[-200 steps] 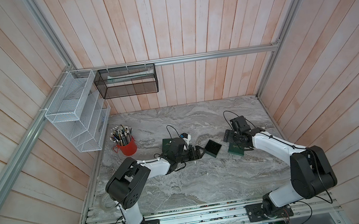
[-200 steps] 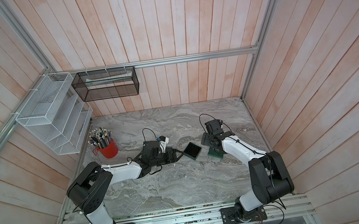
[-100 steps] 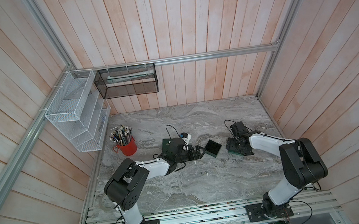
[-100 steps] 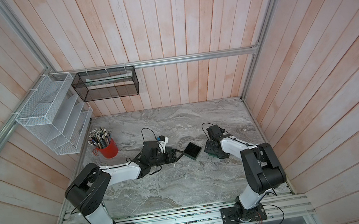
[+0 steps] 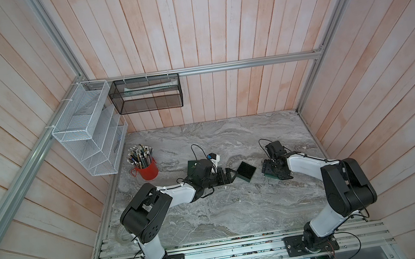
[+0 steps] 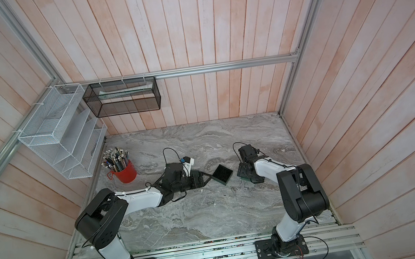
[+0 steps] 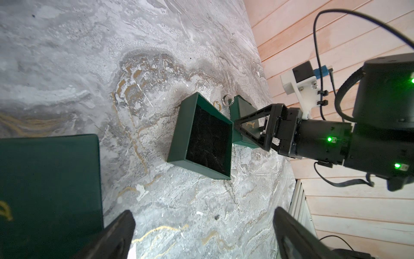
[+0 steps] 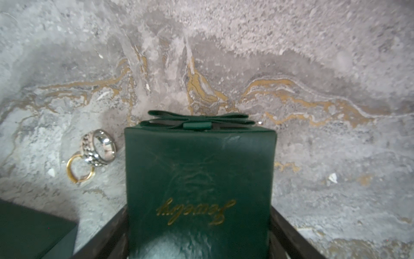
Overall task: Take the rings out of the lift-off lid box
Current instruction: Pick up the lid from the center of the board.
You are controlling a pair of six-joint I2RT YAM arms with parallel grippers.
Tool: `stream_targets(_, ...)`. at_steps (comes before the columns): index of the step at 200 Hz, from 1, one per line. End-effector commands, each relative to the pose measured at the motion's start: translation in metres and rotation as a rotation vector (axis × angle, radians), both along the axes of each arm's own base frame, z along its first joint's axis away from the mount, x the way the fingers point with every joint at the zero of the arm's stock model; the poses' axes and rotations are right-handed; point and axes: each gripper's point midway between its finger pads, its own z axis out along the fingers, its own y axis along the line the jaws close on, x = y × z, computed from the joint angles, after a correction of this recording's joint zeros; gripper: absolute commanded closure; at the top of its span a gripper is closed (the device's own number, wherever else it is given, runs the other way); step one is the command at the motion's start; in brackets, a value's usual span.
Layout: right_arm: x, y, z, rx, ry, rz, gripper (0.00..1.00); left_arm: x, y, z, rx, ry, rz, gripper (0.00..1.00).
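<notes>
Two rings lie on table beside lid.
Left tool gapes empty; right tool straddles lid, grip unclear.

Silver ring propped on gold band, on marble beside lid; green box open, empty.

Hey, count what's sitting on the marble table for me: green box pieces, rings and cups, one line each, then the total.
Green box pieces: 3 (open box, lid with bow, third green piece)
Rings: 2 (silver ring, gold ring)
Red cup: 1
Total: 6
</notes>
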Motion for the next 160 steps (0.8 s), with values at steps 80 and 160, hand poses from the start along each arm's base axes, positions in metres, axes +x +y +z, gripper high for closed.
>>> stream_targets(80, 0.003, -0.002, -0.005, -0.006, 0.0, 0.012, 0.22, 0.03, -0.016, 0.011, 0.01, -0.061, 0.004, 0.02)
stream_targets(160, -0.007, 0.008, 0.033, 0.078, -0.088, 0.039, 0.23, 0.061, -0.03, -0.003, 0.12, -0.11, 0.005, 0.07)
